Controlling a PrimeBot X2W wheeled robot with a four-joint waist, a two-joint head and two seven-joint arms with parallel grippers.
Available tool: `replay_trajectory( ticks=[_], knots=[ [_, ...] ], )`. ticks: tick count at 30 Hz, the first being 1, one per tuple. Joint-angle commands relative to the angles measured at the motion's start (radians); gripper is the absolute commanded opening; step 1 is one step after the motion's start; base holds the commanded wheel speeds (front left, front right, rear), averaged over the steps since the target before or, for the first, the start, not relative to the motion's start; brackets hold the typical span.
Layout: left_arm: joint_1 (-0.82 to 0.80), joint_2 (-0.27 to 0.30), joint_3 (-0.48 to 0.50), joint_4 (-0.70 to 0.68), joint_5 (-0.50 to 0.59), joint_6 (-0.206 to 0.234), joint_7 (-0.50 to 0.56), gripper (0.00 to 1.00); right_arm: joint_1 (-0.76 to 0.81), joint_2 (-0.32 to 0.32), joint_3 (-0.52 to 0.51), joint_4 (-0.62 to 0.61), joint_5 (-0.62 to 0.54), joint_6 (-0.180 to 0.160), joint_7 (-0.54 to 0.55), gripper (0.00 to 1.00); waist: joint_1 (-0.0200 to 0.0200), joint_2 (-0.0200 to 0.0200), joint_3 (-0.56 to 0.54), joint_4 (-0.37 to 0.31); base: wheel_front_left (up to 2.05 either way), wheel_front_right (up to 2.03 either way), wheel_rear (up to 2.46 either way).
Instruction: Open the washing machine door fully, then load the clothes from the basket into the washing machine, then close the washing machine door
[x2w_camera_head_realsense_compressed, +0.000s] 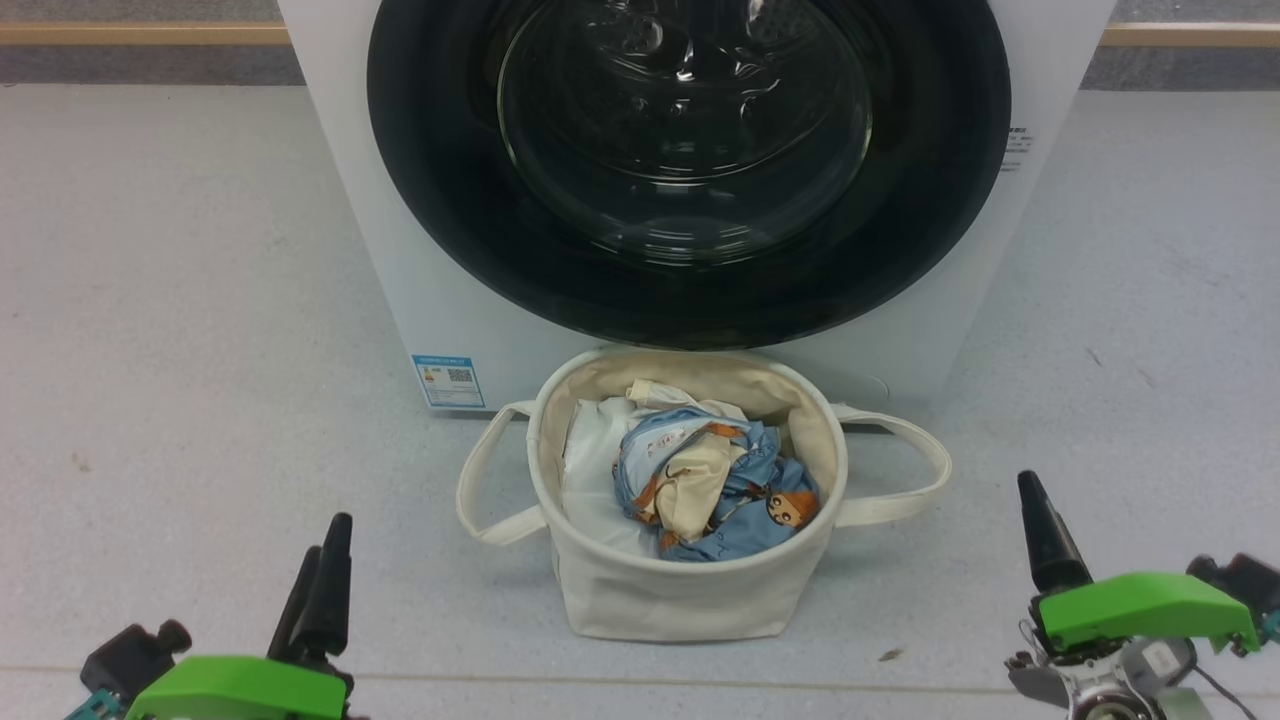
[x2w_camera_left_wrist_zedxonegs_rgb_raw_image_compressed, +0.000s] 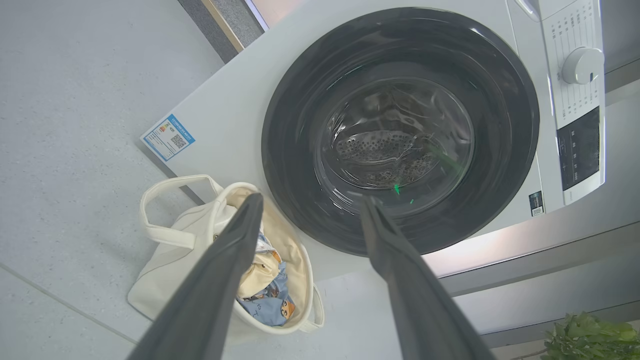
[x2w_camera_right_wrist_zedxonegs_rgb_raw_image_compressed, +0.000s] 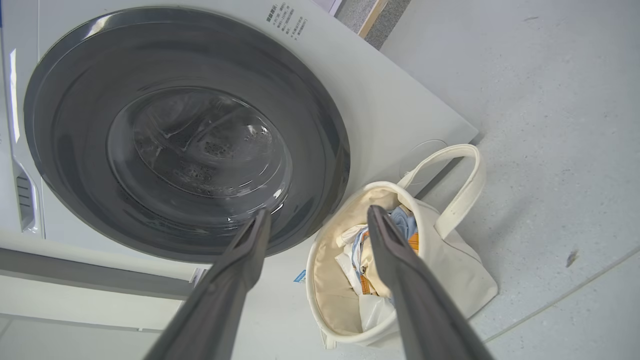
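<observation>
Pale grey speckled floor (x2w_camera_head_realsense_compressed: 180, 300), crossed by a thin joint line (x2w_camera_head_realsense_compressed: 600, 682). A tan skirting strip (x2w_camera_head_realsense_compressed: 140, 33) runs along the back. A small dark speck (x2w_camera_head_realsense_compressed: 889, 655), perhaps debris. Green leafy plant (x2w_camera_left_wrist_zedxonegs_rgb_raw_image_compressed: 590, 335).

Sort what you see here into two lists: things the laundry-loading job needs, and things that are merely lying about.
Part of the job: washing machine; washing machine door, shut; canvas basket; bear-print clothes and plain white bundle inside it.

Lying about: leafy green plant; dark speck of litter.
</observation>
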Motion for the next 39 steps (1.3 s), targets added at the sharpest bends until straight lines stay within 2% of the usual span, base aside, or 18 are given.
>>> replay_trajectory(
  ticks=[1, 39],
  knots=[
    [-0.049, 0.023, 0.009, -0.040, 0.034, -0.007, -0.015, 1.00, -0.060, -0.021, 0.016, -0.045, -0.035, 0.000, -0.015, 1.00, 0.0000, -0.0001, -0.001, 0.000, 0.00, 0.00, 0.00],
    [-0.111, 0.072, -0.016, -0.045, 0.438, -0.012, -0.126, 1.00, -0.137, -0.077, 0.140, -0.084, -0.439, 0.000, -0.126, 1.00, 0.0000, -0.0001, 0.001, 0.026, 0.00, 0.00, 0.00]
  ],
)
